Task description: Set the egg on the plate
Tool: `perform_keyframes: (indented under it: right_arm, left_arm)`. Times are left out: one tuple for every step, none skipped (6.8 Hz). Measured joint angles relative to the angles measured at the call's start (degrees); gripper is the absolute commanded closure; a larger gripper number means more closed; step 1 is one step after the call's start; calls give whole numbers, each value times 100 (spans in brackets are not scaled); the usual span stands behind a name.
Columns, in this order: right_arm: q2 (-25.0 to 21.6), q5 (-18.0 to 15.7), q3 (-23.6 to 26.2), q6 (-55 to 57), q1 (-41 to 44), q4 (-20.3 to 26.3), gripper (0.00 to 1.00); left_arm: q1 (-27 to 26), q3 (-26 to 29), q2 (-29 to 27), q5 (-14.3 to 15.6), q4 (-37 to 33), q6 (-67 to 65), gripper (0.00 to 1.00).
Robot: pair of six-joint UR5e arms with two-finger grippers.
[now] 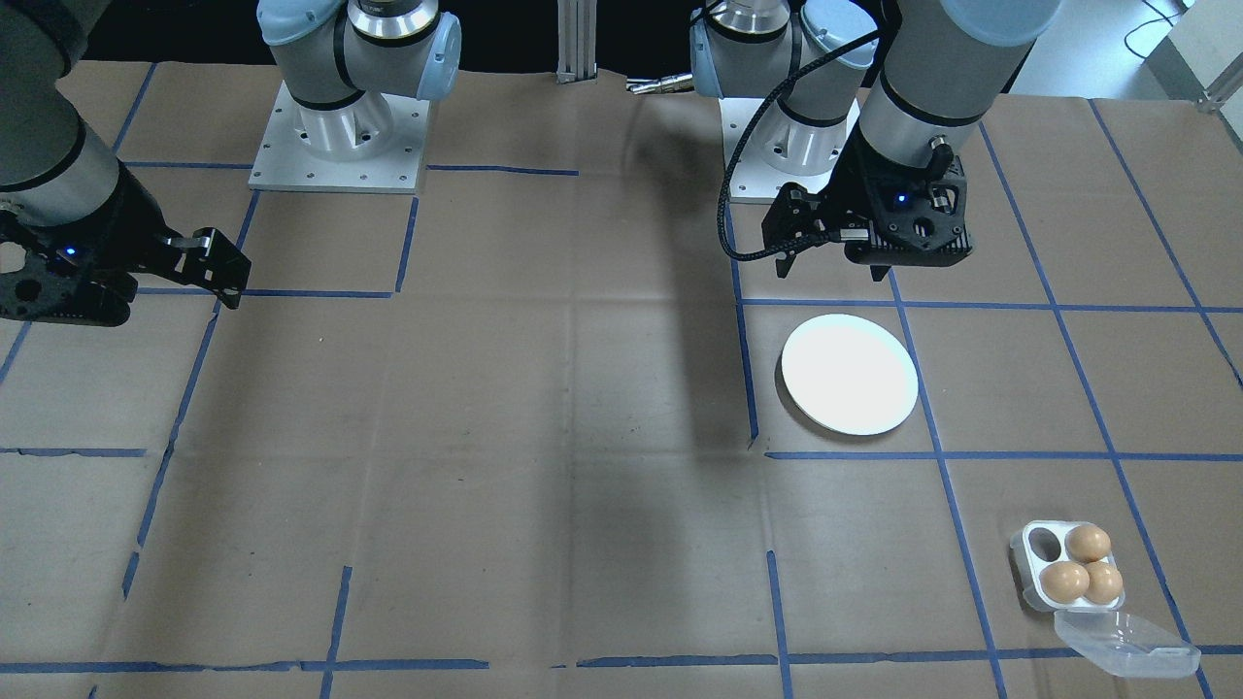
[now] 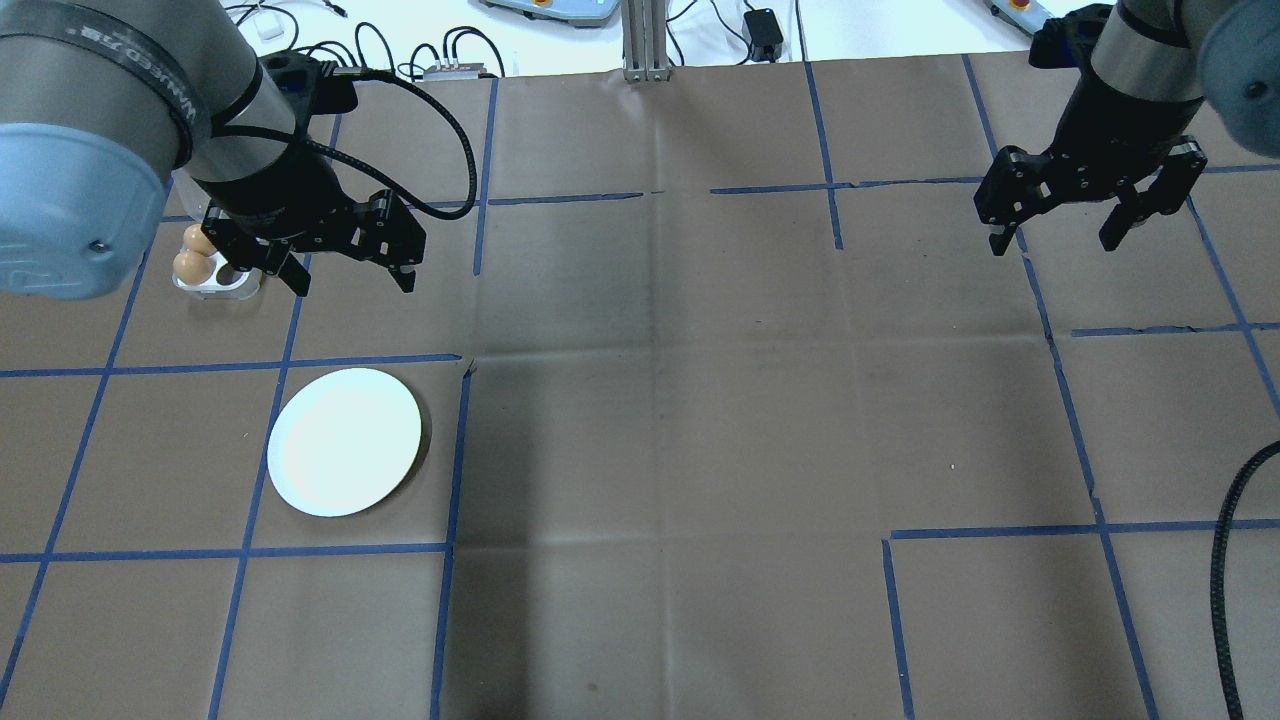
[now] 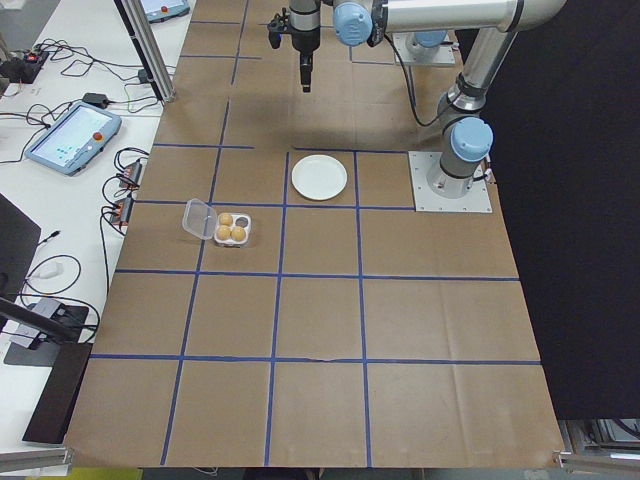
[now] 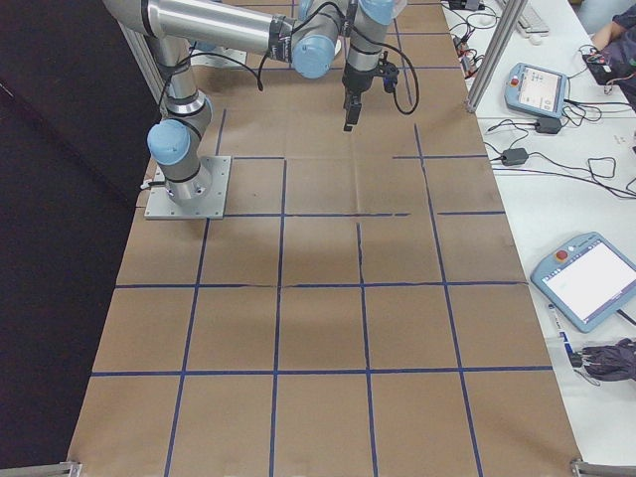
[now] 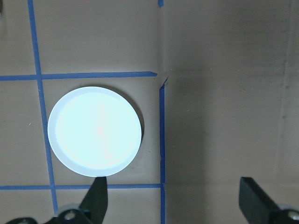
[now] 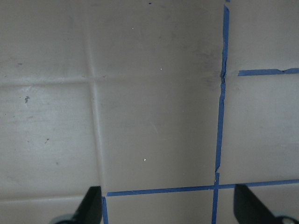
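Overhead exterior view: the brown paper-covered table [image 2: 660, 400], gridded with blue tape, is bare across its middle and the robot's right half, leaving wide room there. The things all sit on the robot's left half. The white plate [image 2: 345, 441] lies flat and holds nothing. The egg tray [image 1: 1066, 567] stands nearer the table's far edge and left end, with three brown eggs [image 1: 1065, 581] in it, one hole unfilled and its clear lid [image 1: 1126, 644] swung open on the paper.

The left claw [image 2: 345, 278] hangs above the table with its fingers pointing down and spread apart, gripping nothing. It is well above the plate and the tray, touching neither, and the eggs lie just beyond it toward the left end.

The right claw [image 2: 1060, 235] hovers over the robot's right half, fingers likewise apart and unloaded, well apart from every task thing.
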Motion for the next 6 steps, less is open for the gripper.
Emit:
perform_keyframes:
  right_arm:
    - [0, 0, 0, 0, 0, 0, 0]
    - [0, 0, 0, 0, 0, 0, 0]
    - [0, 0, 0, 0, 0, 0, 0]
    - [0, 0, 0, 0, 0, 0, 0]
    - [0, 0, 0, 0, 0, 0, 0]
    - [0, 0, 0, 0, 0, 0, 0]
  left_arm:
    - [0, 2, 1, 10, 0, 0, 0]
    - [1, 1, 17, 31, 0, 0, 0]
    - [5, -2, 25, 38, 1, 0, 0]
    - [7, -4, 50, 44, 1, 0, 0]
    - [17, -4, 78, 57, -1, 3, 0]
    - [29, -5, 78, 66, -4, 6, 0]
